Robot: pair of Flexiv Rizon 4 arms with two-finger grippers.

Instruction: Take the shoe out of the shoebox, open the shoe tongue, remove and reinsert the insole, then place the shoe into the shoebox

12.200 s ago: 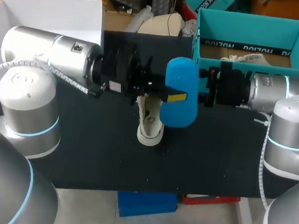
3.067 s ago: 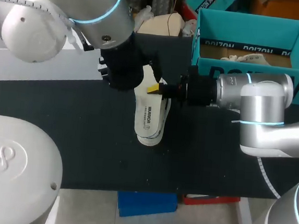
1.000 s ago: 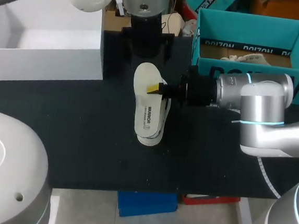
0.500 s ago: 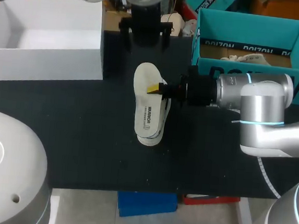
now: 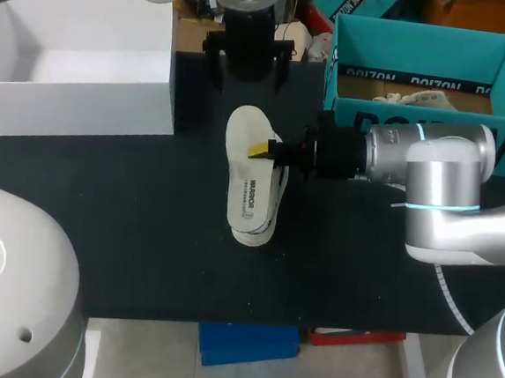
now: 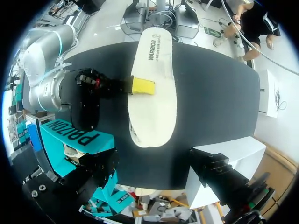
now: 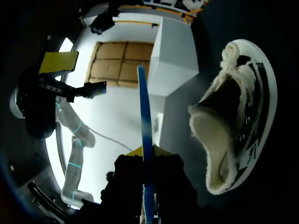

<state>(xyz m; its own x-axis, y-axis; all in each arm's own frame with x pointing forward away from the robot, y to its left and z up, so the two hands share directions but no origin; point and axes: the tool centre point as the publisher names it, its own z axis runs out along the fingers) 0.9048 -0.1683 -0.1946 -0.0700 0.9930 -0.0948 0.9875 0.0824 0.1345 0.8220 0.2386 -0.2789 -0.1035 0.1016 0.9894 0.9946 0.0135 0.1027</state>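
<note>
The insole (image 5: 247, 175), white face up, is held flat just above the white shoe (image 5: 278, 184), which stands on the black table. My right gripper (image 5: 261, 149) is shut on the insole's right edge; in the right wrist view the insole (image 7: 144, 135) shows edge-on as a blue line between the yellow tips, with the shoe (image 7: 233, 121) beside it. My left gripper (image 5: 247, 69) hangs open beyond the insole's far end, holding nothing. In the left wrist view the insole (image 6: 156, 98) lies ahead of the left gripper (image 6: 156, 184).
The teal shoebox (image 5: 352, 65) stands at the back right with another shoe (image 5: 415, 100) inside. A white open box (image 5: 110, 97) stands at the back left. Black table surface (image 5: 142, 232) lies in front of the shoe.
My left arm has drawn back from over the insole toward the table's far edge, with its fingers spread. The right arm and the insole have moved, and the right gripper has shut.
</note>
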